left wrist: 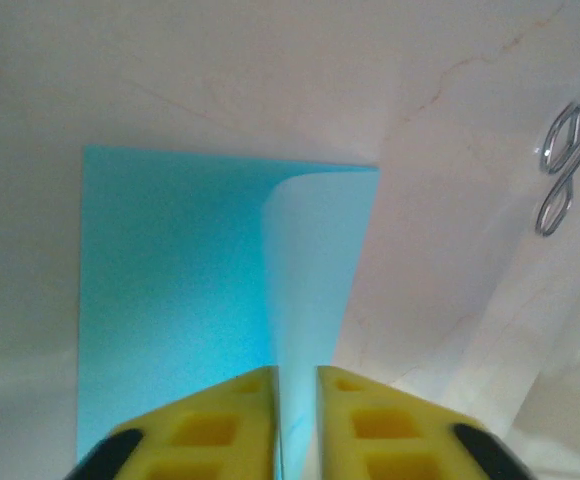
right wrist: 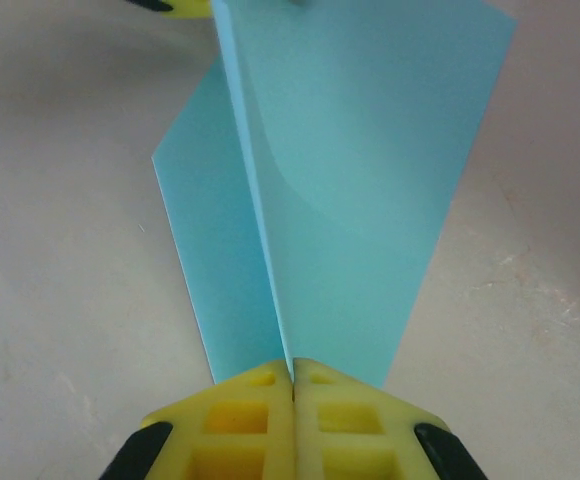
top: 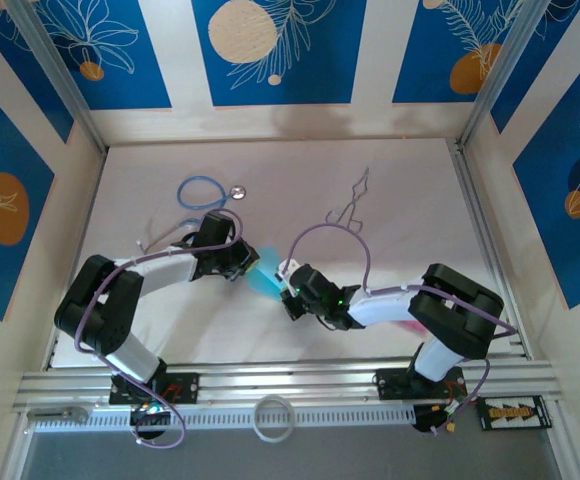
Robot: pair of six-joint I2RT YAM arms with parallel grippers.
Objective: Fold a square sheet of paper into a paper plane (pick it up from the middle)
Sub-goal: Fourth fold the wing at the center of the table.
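- The right fingers (right wrist: pixel 235 425) are pressing fully together on the paper (right wrist: pixel 370 180), pinching it where it narrows to a point along a crease.
- The left fingers (left wrist: pixel 210 430) are standing narrowly apart, with a curled-up flap of the paper (left wrist: pixel 170 270) running through the gap. The gap is looking wider than the sheet.
- From above, the paper (top: pixel 265 280) is sitting mid-table (top: pixel 400 200), stretched between the two sets of fingers: left ones on its left, right ones on its right.
- A stethoscope (top: pixel 205 192) is lying on the far left, well apart.
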